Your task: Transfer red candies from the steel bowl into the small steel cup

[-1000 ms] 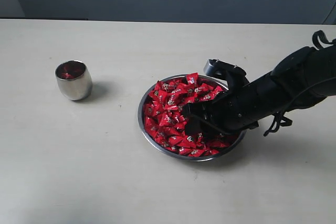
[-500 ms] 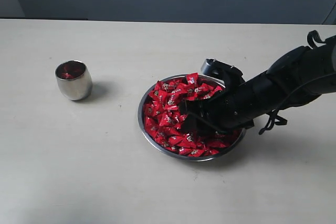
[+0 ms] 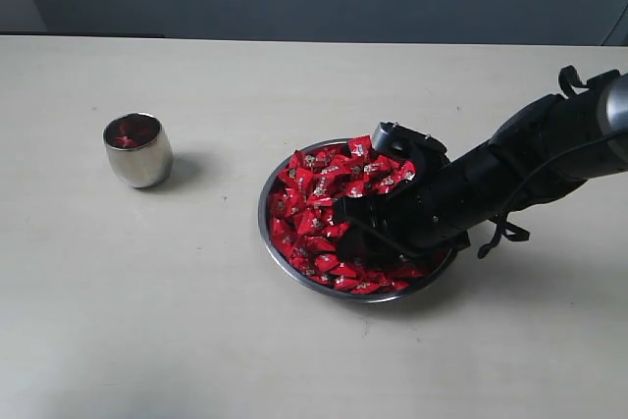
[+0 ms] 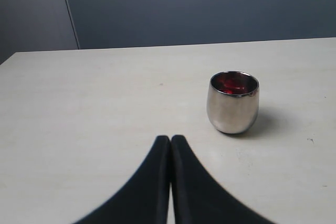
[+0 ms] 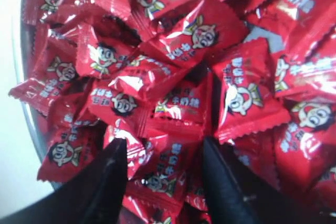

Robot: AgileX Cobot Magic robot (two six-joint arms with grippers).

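- Reaching in from the right of the exterior view, the right gripper (image 3: pixel 355 223) is tipped down into the steel bowl (image 3: pixel 263 215), with its black fingers set among the red candies (image 3: pixel 316 191).
- Its jaws stand partly open. In the right wrist view a few wrappers lie in the gap between them, but nothing is pinched or lifted.
- The candies are heaped across the bowl, shiny red wrappers with a little cartoon face printed on each, filling it nearly to the rim.
- The bowl sits on the pale table (image 3: pixel 196 331), a bit right of the middle in the exterior view.
- The small steel cup (image 3: pixel 137 151) stands upright well apart from the bowl, off to the left, with some red showing inside it.
- The left gripper (image 4: pixel 170 140) shows only in the left wrist view. Its two fingers are pressed together with nothing between them, over bare tabletop, and the cup stands near, beyond their tips.
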